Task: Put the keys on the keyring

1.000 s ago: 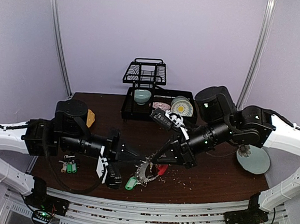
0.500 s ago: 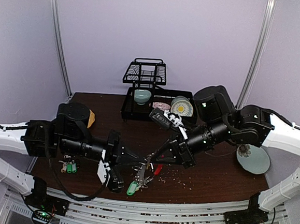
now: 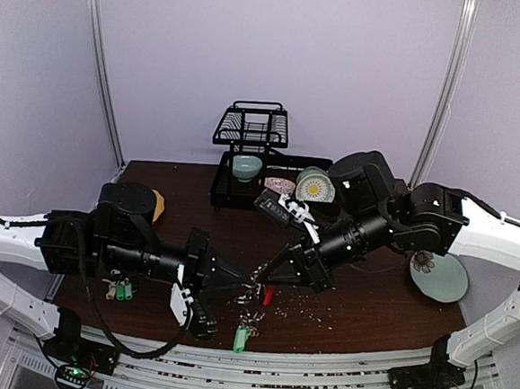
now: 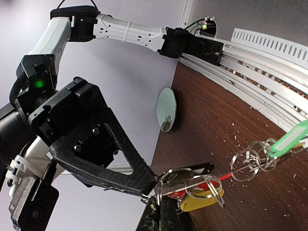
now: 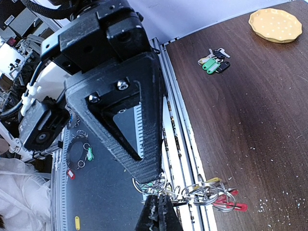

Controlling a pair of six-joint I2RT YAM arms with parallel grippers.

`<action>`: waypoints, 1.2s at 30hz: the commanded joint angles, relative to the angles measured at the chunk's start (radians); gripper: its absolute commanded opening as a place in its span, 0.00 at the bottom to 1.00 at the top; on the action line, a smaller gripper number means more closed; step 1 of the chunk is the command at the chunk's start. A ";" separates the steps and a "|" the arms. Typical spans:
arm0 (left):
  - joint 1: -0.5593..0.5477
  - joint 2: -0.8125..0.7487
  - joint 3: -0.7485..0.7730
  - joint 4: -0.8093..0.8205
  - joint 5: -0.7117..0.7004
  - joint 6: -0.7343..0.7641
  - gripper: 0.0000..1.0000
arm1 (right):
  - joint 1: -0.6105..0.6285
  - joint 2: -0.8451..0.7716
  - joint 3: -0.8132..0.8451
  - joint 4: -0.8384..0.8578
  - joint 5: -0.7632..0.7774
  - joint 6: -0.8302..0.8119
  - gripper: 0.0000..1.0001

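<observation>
The keyring (image 3: 259,295), with its red tag, hangs above the table's front middle, held between both grippers. My left gripper (image 3: 245,286) is shut on its wire from the left, and my right gripper (image 3: 266,279) is shut on it from the right, fingertips almost touching. Silver keys and a green tag (image 3: 240,339) dangle below. In the left wrist view the red tag (image 4: 215,180), a yellow tag (image 4: 198,202) and the green tag (image 4: 288,141) show beside my left gripper (image 4: 161,206). In the right wrist view the ring cluster (image 5: 208,193) hangs beside my right gripper (image 5: 157,203). Loose keys with green tags (image 3: 119,290) lie at left.
A black dish rack (image 3: 252,126) with a bowl and plates stands at the back. A yellow plate (image 3: 157,206) lies behind the left arm. A grey-green plate (image 3: 440,277) lies at the right. Crumbs (image 3: 309,314) are scattered near the table's front rail (image 3: 256,361).
Both grippers have raised the keyring off the table. The key cluster and green tag now hang free, and the tag has swung lower and to the right.
</observation>
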 commanded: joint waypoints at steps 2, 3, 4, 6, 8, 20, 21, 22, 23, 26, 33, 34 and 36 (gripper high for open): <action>-0.006 -0.007 0.035 0.043 -0.018 0.011 0.00 | 0.006 0.013 0.019 0.003 -0.007 0.011 0.00; -0.006 -0.005 0.037 0.043 -0.017 0.010 0.00 | 0.007 0.011 0.019 0.010 -0.011 0.013 0.00; -0.007 -0.004 0.036 0.043 -0.018 0.008 0.00 | 0.006 0.010 0.018 0.016 -0.013 0.015 0.00; -0.007 -0.002 0.037 0.043 -0.017 0.008 0.00 | 0.007 0.010 0.018 0.026 -0.022 0.017 0.00; -0.009 -0.001 0.036 0.048 -0.023 0.004 0.00 | 0.006 0.013 0.016 0.030 -0.031 0.020 0.00; -0.013 0.000 0.024 0.107 -0.104 -0.033 0.00 | 0.009 0.013 -0.003 0.067 -0.046 0.054 0.00; -0.014 -0.002 0.022 0.107 -0.105 -0.034 0.00 | 0.008 0.011 -0.002 0.057 -0.035 0.053 0.00; -0.014 -0.004 0.020 0.109 -0.105 -0.036 0.00 | 0.009 0.010 -0.001 0.052 -0.027 0.053 0.00; -0.014 -0.006 0.018 0.112 -0.106 -0.039 0.00 | 0.008 0.010 -0.002 0.056 -0.025 0.054 0.00; -0.017 0.000 0.016 0.123 -0.125 -0.049 0.00 | 0.008 0.010 -0.010 0.101 -0.041 0.082 0.00; -0.023 0.022 0.014 0.169 -0.194 -0.102 0.00 | 0.009 0.020 -0.041 0.173 -0.027 0.127 0.00; -0.023 0.024 0.012 0.178 -0.203 -0.112 0.00 | 0.010 0.019 -0.047 0.186 -0.017 0.133 0.00; -0.023 0.029 0.010 0.192 -0.219 -0.138 0.00 | 0.009 0.015 -0.060 0.213 0.006 0.155 0.00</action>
